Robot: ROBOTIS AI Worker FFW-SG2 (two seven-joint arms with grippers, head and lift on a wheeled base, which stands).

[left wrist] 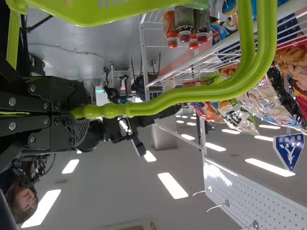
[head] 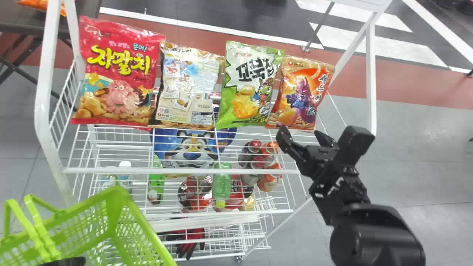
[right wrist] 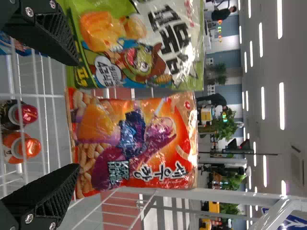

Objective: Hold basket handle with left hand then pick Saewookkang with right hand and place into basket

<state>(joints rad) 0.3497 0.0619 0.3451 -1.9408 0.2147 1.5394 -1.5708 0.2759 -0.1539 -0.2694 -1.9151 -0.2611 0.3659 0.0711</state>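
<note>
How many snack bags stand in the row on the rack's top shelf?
4. Left to right: red bag, brown-edged bag, green-and-white bag, then orange bag, just ahead of the right gripper. Others might be hidden behind them.

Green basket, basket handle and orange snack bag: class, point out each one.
Green basket (head: 117,194): head view, far corner of its rim.
Basket handle (left wrist: 144,109): left wrist view, its ridged grip.
Orange snack bag (right wrist: 144,139): right wrist view, middle of front.

- We see grey floor (head: 417,166) past the right edge of the rack (head: 177,170)
- A reddish band (head: 406,90) behind its back edge
- A dark table (head: 22,22) near its back left corner
- Strip lights (left wrist: 172,185) above us
</note>
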